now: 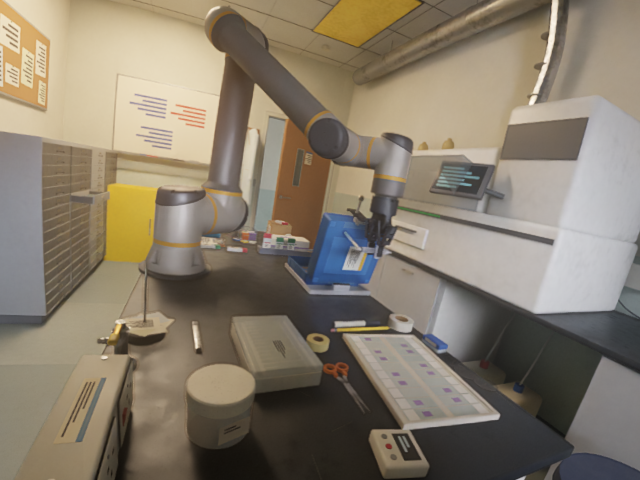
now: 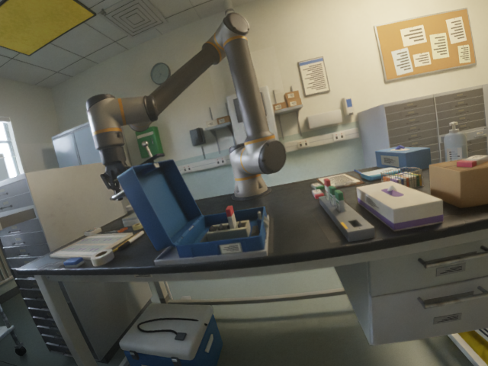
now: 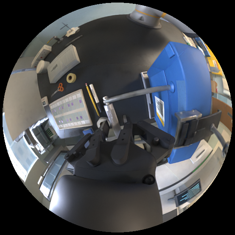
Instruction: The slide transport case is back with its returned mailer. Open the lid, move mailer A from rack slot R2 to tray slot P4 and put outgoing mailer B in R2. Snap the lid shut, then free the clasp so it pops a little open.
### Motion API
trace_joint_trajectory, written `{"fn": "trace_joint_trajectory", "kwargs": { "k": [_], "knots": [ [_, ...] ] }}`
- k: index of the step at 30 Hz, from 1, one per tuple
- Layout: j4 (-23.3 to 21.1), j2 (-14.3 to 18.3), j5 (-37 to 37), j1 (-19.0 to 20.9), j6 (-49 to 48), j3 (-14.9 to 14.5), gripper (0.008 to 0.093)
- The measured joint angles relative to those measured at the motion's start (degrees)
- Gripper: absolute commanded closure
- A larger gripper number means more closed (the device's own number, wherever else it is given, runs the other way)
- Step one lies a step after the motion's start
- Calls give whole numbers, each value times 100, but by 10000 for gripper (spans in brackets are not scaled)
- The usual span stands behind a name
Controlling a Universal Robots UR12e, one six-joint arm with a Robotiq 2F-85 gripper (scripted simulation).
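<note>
The blue slide transport case sits on a grey base plate on the black bench, its lid standing raised and tilted back. A red-capped mailer stands upright in the grey rack inside the case. A grey L-shaped handle sticks out of the lid's outer face. My gripper is behind the lid, open around the handle's grip and holding nothing. The grey tray with red- and green-capped mailers lies on the bench beyond the case. The clasp sits at the lid's edge.
A lidded slide box lies on the bench's end with a slide tray, scissors, tape rolls, pens and a white jar. A large white analyser stands close behind my gripper. A tissue box lies past the mailer tray.
</note>
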Motion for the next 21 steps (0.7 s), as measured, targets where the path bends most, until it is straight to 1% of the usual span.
{"fn": "trace_joint_trajectory", "kwargs": {
  "k": [11, 21],
  "knots": [
    [60, -31, 0, 0, 0, -24, 574],
    [394, -207, 0, 0, 0, -189, 574]
  ]
}}
